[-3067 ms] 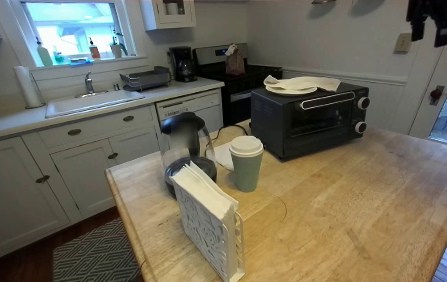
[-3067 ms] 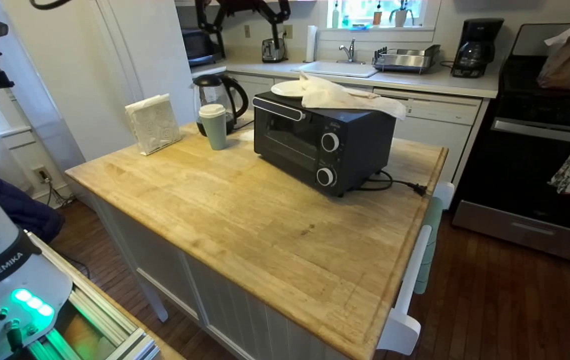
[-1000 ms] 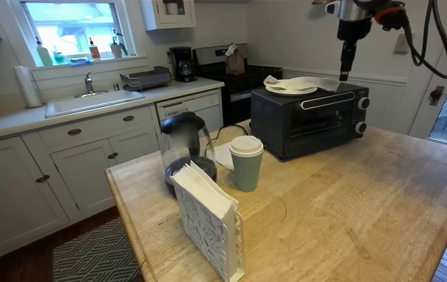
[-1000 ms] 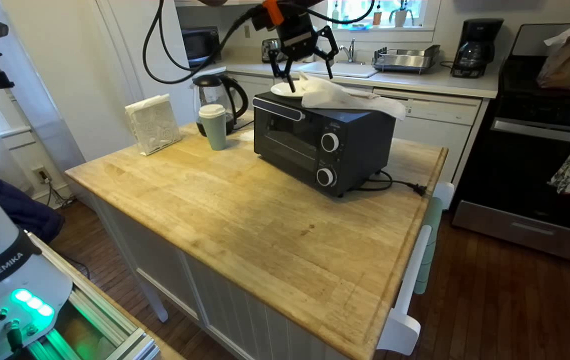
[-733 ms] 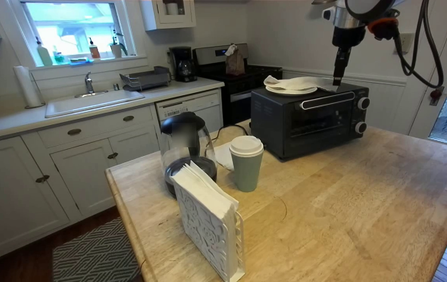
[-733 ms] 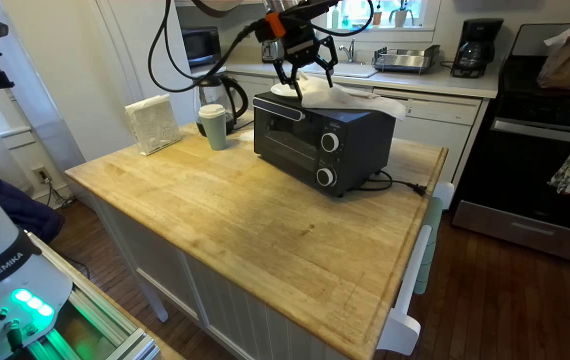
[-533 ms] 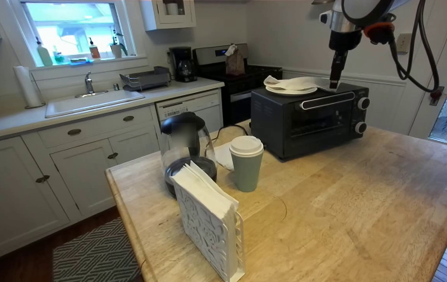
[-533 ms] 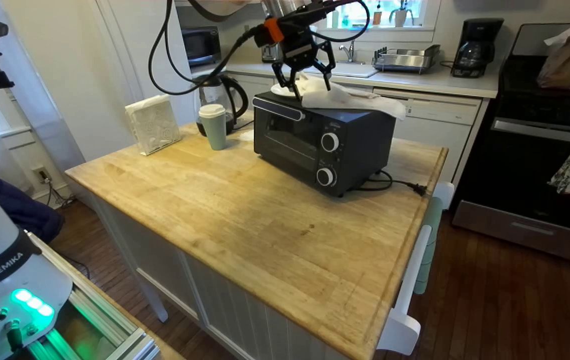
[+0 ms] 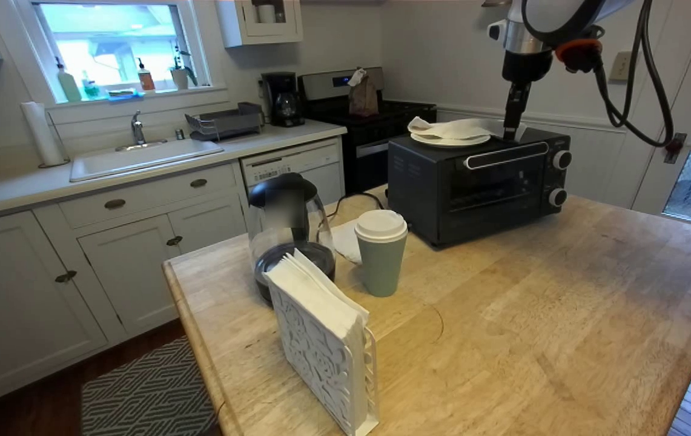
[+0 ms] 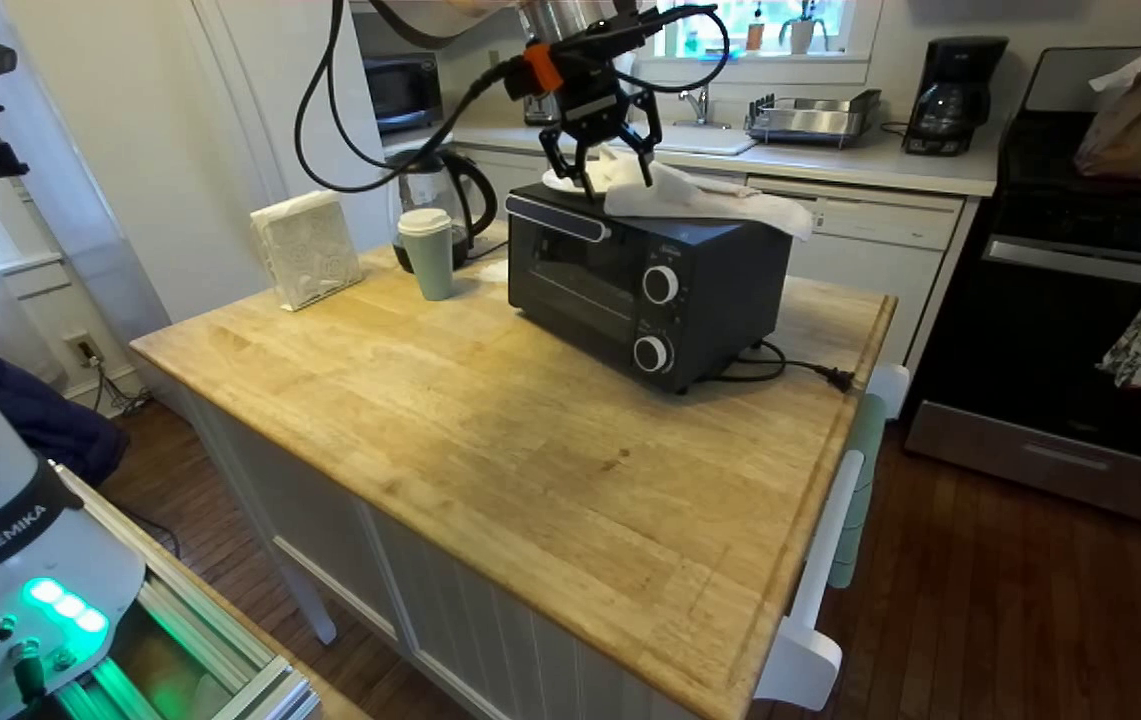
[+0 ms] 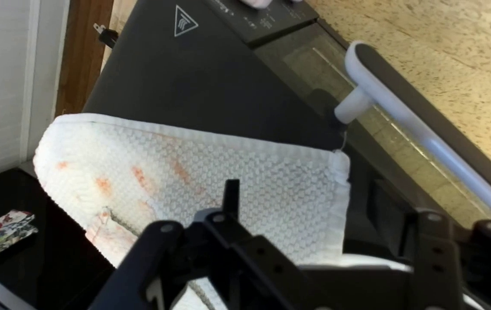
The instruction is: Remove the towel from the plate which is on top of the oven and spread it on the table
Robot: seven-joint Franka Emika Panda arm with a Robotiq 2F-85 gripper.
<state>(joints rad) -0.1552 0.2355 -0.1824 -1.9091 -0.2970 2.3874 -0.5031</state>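
"what just changed?"
"the gripper (image 10: 618,186) has come down low over the towel (image 10: 715,202), jaws wide apart across its edge, nothing held."
"so the towel hasn't left?"
"no, it lies across the plate (image 9: 449,143) and onto the oven (image 9: 484,188). i'd guess pinching comes next; spreading on the table (image 9: 502,321) must wait."
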